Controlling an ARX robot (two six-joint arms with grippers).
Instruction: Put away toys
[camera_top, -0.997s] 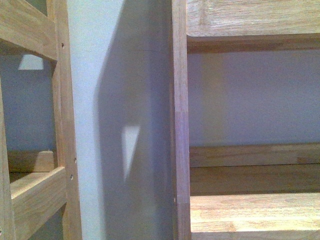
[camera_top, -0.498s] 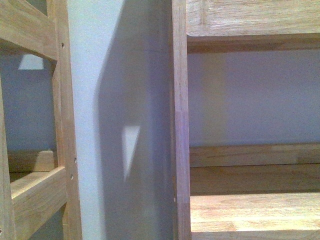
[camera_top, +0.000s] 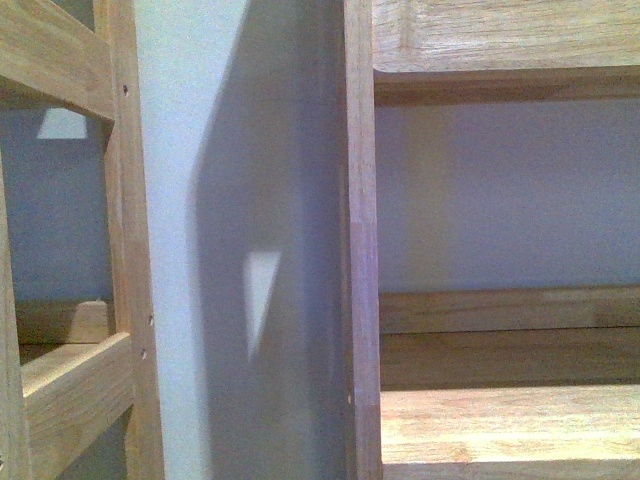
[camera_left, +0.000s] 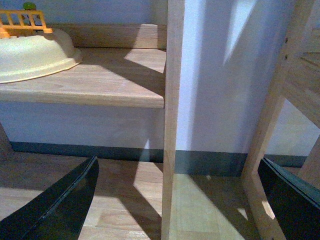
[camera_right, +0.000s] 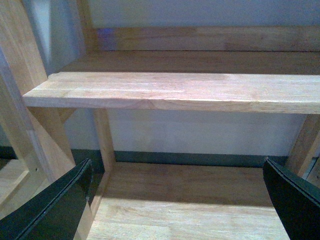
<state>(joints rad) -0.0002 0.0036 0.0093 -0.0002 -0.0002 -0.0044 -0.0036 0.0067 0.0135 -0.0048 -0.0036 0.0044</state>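
Observation:
The toys are out of view in the front view and the right gripper's view. My left gripper (camera_left: 178, 200) is open, its dark fingers (camera_left: 62, 207) spread wide with nothing between them. It faces a wooden upright post (camera_left: 171, 115) of a shelf unit, low over the wooden floor. My right gripper (camera_right: 177, 202) is open and empty too, its black fingers (camera_right: 55, 210) wide apart. It points under a bare wooden shelf board (camera_right: 175, 92), toward the lower board (camera_right: 185, 205). Neither arm shows in the front view.
A cream rounded shell (camera_left: 30, 55) with an orange plastic railing (camera_left: 22, 21) sits on a shelf board (camera_left: 110, 82) beside the left gripper. The front view shows wooden shelf uprights (camera_top: 360, 250), a bare shelf (camera_top: 510, 425) and a white wall (camera_top: 230, 200).

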